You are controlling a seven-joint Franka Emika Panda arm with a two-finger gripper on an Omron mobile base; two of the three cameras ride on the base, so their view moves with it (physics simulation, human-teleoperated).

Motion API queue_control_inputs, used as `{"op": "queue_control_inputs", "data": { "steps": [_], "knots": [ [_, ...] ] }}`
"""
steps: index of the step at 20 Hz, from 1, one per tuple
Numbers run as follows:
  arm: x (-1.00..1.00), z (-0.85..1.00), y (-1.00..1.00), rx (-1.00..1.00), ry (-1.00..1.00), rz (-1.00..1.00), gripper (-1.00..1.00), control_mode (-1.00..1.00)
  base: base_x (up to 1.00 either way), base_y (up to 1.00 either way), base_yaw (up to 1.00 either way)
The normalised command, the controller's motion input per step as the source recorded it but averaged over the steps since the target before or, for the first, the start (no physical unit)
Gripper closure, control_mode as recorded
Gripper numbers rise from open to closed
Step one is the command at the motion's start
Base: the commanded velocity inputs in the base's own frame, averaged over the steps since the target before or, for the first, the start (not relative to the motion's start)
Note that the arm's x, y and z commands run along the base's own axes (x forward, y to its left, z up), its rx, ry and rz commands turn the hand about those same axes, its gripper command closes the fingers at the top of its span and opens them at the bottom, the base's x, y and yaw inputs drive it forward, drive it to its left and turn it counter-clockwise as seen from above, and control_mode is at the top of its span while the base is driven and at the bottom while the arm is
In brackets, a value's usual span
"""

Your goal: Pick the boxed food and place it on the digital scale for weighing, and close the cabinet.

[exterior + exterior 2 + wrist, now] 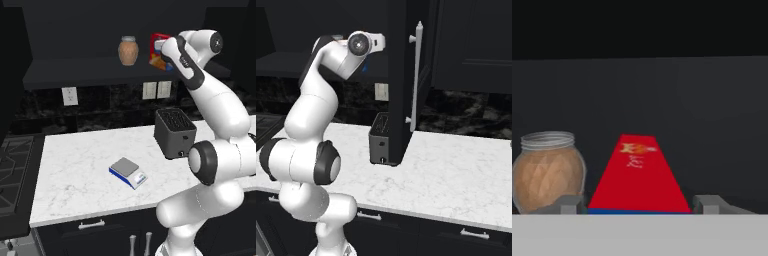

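The boxed food (156, 47) is a red box standing upright on the shelf of the open cabinet (90, 70). In the hand view the boxed food (637, 175) sits right between my fingertips, its red top facing the camera. My gripper (639, 204) straddles it, open, with only slim gaps between the fingers (564, 204) and the box's sides. The box rests on the shelf. The digital scale (128, 171), a grey platform on a white and blue base, lies on the marble counter (75, 170) below. The cabinet's right door (406, 75) stands open edge-on, with its long silver handle (417, 75).
A tan jar (128, 51) stands on the same shelf left of the box, close to my left finger in the hand view (548, 170). A black toaster (175, 132) sits on the counter under the cabinet. A stove (12, 165) borders the counter's left end.
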Motion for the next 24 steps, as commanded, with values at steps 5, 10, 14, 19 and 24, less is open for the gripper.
{"op": "queue_control_inputs", "data": {
  "steps": [5,10,14,19,24],
  "knots": [
    [0.01,-0.05,0.01,0.03,0.00,0.00,1.00,-1.00,0.00,0.00,0.00],
    [-0.12,0.00,0.00,0.04,-0.01,0.00,1.00,-1.00,0.00,0.00,0.00],
    [-0.87,0.00,-0.01,0.02,-0.16,-0.01,1.00,-1.00,0.00,0.00,0.00],
    [-0.94,0.03,0.04,0.00,-0.17,0.00,1.00,-1.00,0.00,0.00,0.00],
    [-1.00,0.00,0.15,0.00,-0.19,0.00,1.00,-1.00,0.00,0.00,0.00]
  ]
}}
